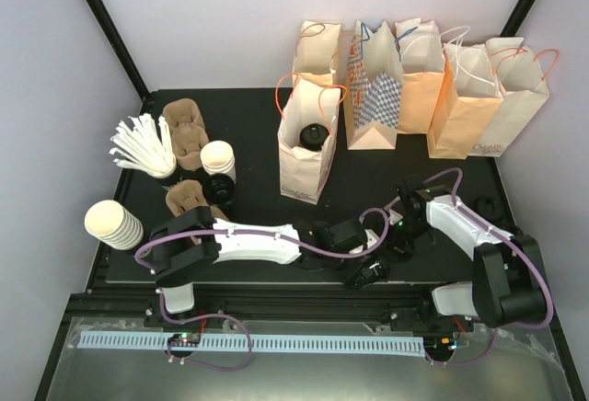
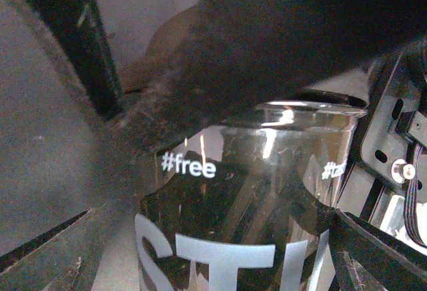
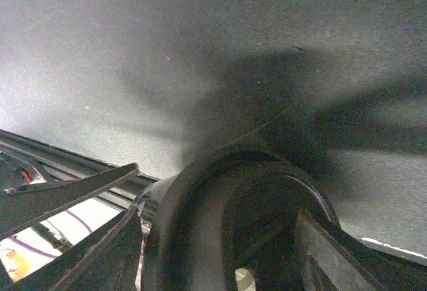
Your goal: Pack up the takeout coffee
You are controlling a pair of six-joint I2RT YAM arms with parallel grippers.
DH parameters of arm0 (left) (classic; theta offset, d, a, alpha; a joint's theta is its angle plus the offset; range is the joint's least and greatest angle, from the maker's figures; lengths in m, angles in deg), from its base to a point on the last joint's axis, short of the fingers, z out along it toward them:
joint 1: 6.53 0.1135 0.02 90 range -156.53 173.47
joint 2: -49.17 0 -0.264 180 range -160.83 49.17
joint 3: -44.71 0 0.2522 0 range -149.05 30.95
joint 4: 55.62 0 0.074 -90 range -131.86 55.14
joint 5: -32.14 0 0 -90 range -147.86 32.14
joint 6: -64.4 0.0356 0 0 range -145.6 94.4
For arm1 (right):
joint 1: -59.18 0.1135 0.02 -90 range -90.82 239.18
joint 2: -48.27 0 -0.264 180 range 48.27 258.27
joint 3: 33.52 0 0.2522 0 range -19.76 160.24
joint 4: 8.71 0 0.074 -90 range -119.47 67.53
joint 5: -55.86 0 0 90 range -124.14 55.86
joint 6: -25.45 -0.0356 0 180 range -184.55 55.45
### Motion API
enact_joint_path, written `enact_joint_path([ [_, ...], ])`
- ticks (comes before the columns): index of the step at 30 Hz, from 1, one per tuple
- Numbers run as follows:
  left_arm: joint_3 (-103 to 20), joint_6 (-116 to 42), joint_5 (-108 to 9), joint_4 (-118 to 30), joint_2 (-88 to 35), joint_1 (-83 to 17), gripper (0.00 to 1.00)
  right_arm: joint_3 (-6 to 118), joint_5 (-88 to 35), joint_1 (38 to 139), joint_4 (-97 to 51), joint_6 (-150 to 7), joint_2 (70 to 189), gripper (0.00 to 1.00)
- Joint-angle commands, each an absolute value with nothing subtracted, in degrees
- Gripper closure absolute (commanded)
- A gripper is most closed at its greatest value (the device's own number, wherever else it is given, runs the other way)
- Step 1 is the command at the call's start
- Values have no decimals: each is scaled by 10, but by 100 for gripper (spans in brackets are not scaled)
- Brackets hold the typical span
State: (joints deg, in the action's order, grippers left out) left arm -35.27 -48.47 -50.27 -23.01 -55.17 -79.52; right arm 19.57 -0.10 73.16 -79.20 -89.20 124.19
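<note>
Top view: on the black table (image 1: 248,116), the white left arm (image 1: 258,240) and white right arm (image 1: 456,217) meet near the front edge, before a tan paper bag (image 1: 299,176) whose print is too small to read.

Left wrist: the lidded takeout coffee cup (image 2: 253,191), dark and glossy here, reads "#free" above large "ST". The left gripper (image 2: 213,257) is spread wide around it.

Right wrist: the right gripper (image 3: 220,237) flanks the cup's round black plastic lid (image 3: 193,191). I cannot tell whether it pinches.

Top view high behind arms (image 1: 258,240), looking down, wrist views very close, seemingly sharing the cup (image 2: 247,197).
</note>
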Motion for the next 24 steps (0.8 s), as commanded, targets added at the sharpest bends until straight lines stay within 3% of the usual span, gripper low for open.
enact_joint_path([
  [1,-298,-440,-492,-295,-548,-807,7,209,76,736,-761,-924,1244,35],
  [12,-258,-414,-486,-333,-534,-807,8,243,78,734,-758,-917,1277,36],
  [24,-234,-437,-504,-370,-525,-801,30,287,70,690,-807,-871,1295,34],
])
